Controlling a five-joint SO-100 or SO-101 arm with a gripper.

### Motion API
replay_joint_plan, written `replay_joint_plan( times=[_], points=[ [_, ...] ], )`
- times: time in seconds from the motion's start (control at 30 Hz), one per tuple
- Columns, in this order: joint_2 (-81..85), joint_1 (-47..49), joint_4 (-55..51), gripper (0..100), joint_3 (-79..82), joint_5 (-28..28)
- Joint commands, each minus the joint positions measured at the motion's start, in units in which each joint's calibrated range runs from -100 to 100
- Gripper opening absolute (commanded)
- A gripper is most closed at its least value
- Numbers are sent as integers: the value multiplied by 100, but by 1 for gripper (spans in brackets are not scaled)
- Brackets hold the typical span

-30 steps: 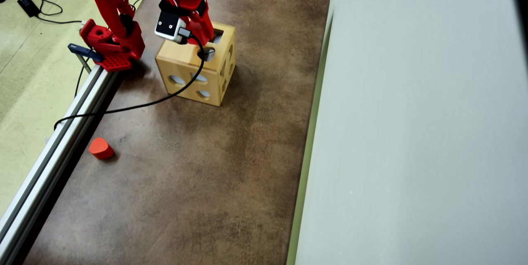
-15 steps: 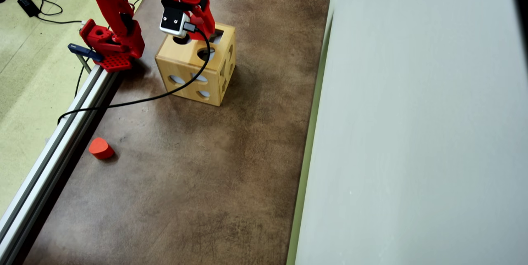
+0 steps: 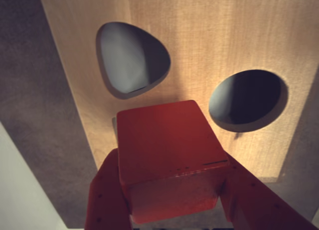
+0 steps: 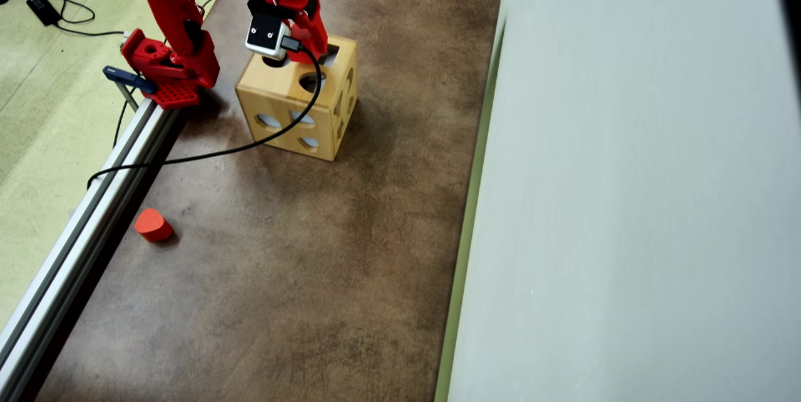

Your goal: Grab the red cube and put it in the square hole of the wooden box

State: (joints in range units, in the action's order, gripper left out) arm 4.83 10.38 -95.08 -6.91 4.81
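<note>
Gripper (image 3: 172, 210) clenched on the red cube (image 3: 167, 145), poised over the wooden box (image 4: 283, 98), near its square hole (image 4: 330, 53).

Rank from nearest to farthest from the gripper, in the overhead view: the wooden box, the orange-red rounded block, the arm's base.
1. wooden box, directly beneath the gripper
2. arm's base, left of the box
3. orange-red rounded block, lower left by the rail
</note>
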Motion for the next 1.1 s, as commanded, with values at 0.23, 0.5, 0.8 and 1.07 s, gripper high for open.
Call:
replay_joint_plan(
  times=[0.23,0.5,0.8,1.07],
  points=[
    [-385,336,199,2,-284,15],
    [-394,336,207,2,-293,15],
    [-309,262,207,2,-311,20],
    [-309,254,135,2,-767,20]
  ],
)
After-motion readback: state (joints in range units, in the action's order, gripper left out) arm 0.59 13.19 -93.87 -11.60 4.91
